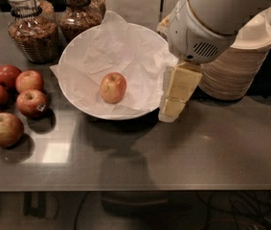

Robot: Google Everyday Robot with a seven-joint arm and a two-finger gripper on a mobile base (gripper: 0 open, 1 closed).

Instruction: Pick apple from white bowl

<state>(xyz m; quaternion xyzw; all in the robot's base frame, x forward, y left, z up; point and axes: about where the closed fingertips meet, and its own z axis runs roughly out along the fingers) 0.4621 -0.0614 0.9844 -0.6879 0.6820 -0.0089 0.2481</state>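
Gripper (172, 110) hangs at right rim of white bowl (144, 30), tip down, just outside bowl wall. Open or closed: cannot tell. Apple (113, 87) sits mid-bowl on paper liner (125, 51), left of gripper, near. Round, no long axis to match. Bowl rim lies between. Red apples (15, 99) left of bowl, jars (32, 30) behind, stacked bowls (235, 66) right, likely out of path.
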